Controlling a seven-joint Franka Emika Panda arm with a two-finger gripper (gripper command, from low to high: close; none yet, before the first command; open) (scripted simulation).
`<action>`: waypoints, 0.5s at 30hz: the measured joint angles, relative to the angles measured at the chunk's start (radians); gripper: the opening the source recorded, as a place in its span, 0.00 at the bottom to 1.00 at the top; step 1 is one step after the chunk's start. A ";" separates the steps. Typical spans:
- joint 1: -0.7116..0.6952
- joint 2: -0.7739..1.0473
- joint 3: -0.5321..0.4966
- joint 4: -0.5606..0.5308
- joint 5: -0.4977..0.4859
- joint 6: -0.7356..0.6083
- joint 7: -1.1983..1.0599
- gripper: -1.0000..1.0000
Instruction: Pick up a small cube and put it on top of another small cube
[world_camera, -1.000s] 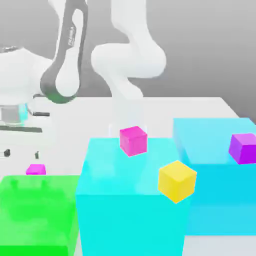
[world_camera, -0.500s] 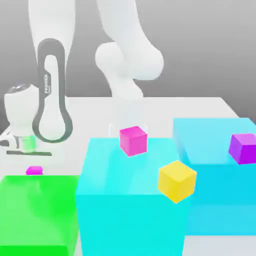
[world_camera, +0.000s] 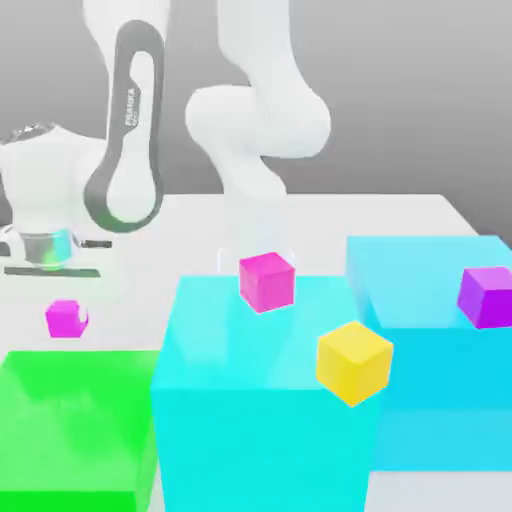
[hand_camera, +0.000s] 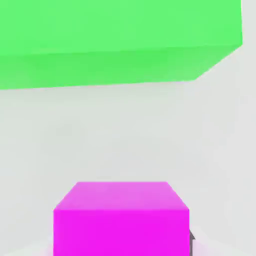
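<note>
Gripper (world_camera: 67, 312) is closed on the magenta cube (hand_camera: 121, 232), raised behind the green block (world_camera: 75, 430); transfer to and placement on the violet-purple cube (world_camera: 487, 298) remain.

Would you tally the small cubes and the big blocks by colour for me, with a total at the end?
Magenta small cube: 1
Hot-pink small cube: 1
Yellow small cube: 1
Violet-purple small cube: 1
Green big block: 1
Cyan big blocks: 2
Total: 7
</note>
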 joint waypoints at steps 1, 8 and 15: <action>0.002 0.005 0.006 0.000 0.013 0.009 -0.011 0.00; 0.011 0.028 0.036 -0.004 0.030 0.083 -0.039 0.00; 0.137 0.034 -0.091 -0.020 -0.138 0.167 0.075 0.00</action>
